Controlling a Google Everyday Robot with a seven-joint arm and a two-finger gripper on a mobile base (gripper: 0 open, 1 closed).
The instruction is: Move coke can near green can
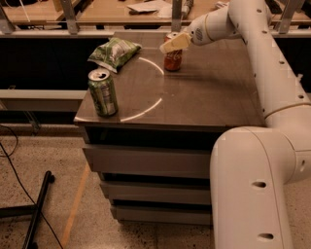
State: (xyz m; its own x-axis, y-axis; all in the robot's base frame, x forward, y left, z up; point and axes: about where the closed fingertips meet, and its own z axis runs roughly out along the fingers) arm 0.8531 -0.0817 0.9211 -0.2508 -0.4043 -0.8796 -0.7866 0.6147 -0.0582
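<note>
Coke can (173, 59), upper centre, is overlapped at its top by the gripper (175, 44), closure not discernible; green can (102, 92) is set centre left.

Cabinet: a grey drawer unit (146, 165) in front of me, three drawer fronts stacked under a dark, smooth top (214, 97).
Light: from overhead, leaving a bright curved arc (146, 109) across that top.
Floor: pale speckled stone (146, 238) with a tan stripe (75, 204); a black cable (8, 146) and a black stand leg (39, 209) on the left.
Behind: a wooden bench (97, 12) with papers (146, 6) and metal posts (70, 14), dark underneath.
Gripper (170, 45): above the far side of the top.
</note>
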